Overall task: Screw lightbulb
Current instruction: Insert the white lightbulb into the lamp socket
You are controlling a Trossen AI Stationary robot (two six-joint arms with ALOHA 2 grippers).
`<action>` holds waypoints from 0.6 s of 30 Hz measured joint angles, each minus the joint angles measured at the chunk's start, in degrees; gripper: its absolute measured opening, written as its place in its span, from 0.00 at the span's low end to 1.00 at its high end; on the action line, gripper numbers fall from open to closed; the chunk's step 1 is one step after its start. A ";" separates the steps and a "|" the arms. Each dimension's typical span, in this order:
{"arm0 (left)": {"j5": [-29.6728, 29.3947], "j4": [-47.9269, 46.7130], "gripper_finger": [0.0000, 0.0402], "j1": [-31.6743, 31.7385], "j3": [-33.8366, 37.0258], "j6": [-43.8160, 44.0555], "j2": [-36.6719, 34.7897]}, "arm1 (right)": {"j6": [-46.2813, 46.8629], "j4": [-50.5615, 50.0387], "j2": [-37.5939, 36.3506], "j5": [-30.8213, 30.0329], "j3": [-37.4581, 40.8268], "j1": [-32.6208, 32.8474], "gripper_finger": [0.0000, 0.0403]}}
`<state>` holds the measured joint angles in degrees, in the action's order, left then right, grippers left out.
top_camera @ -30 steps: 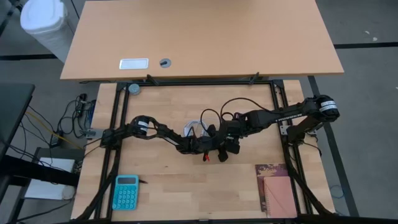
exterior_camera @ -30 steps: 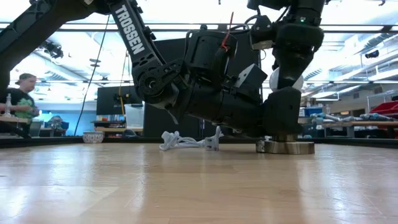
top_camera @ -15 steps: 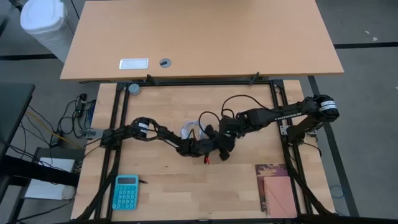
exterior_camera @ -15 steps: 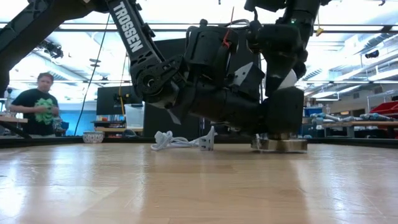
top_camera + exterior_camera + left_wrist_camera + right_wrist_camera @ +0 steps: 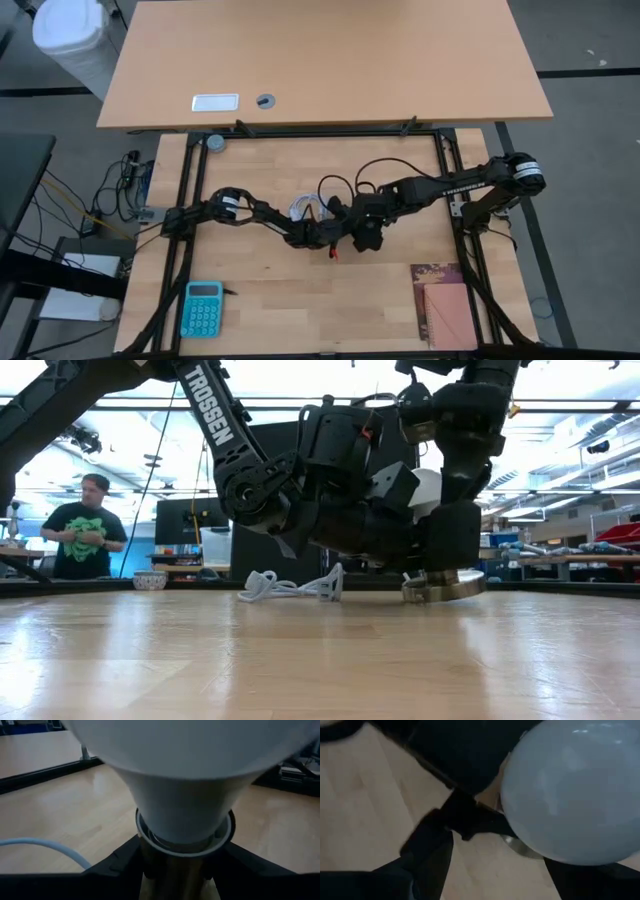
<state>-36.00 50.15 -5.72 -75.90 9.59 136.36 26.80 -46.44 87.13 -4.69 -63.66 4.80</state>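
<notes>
The lightbulb (image 5: pixel 182 795) sits neck-down in the socket (image 5: pixel 443 586) at mid-bench, and the socket's disc looks tipped up on one side in the low view. The left gripper (image 5: pixel 175 870) pinches the socket stem below the bulb; the right gripper (image 5: pixel 520 865) straddles the globe, fingers spread wide around it. If the right one twists off-axis, I'd fear the base lifting further or the threads binding. Only the left wrist view shows the collar seating; the high view hides the bulb entirely.
</notes>
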 joint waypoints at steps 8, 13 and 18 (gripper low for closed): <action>2.03 -1.81 0.49 -0.24 -0.02 -4.00 -0.05 | -10.32 -3.56 -0.17 -1.11 -0.09 -0.46 0.82; 6.82 -1.92 0.49 -0.17 -0.07 -6.43 -0.13 | -18.16 -3.25 -0.17 -1.11 -0.09 -0.46 0.81; 13.31 -2.05 0.49 0.55 -0.07 -8.60 -0.15 | -24.09 -2.91 -0.17 -0.33 -0.11 -0.23 0.82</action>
<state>-22.70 48.10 -5.16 -75.96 0.99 136.21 2.71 -49.34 86.96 -5.02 -63.77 4.56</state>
